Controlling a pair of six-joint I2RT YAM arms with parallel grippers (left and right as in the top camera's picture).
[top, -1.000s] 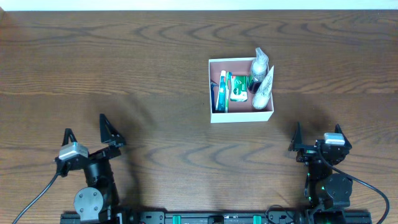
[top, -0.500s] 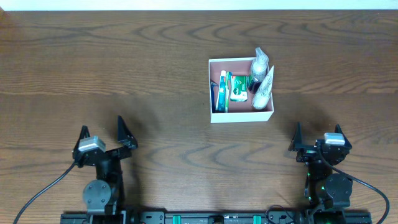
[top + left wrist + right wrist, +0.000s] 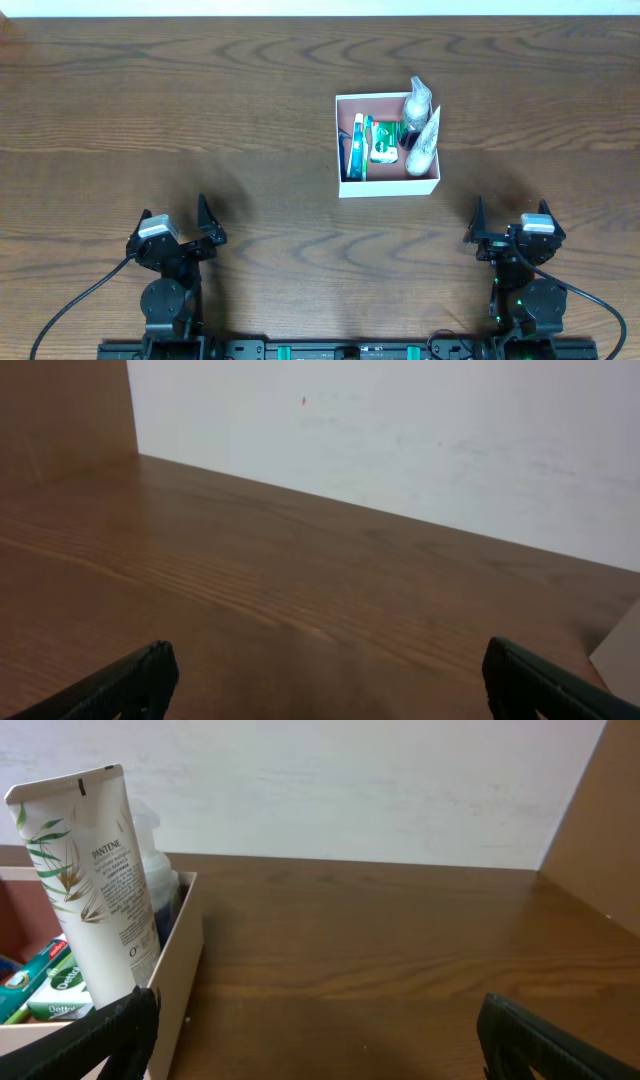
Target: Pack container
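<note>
Noted the container (image 3: 390,186) on the desk (image 3: 200,100), right of centre toward the far side, holding a white tube (image 3: 95,890) and a green carton (image 3: 381,150). Found the left end effector (image 3: 176,210) and right end effector (image 3: 511,210) both spread wide, empty, at the near edge. Judged packing probably done: best to move low and clear, sparing the tube leaning above the rim. Noted the container well ahead-left of the right end effector, farther ahead-right of the left.
</note>
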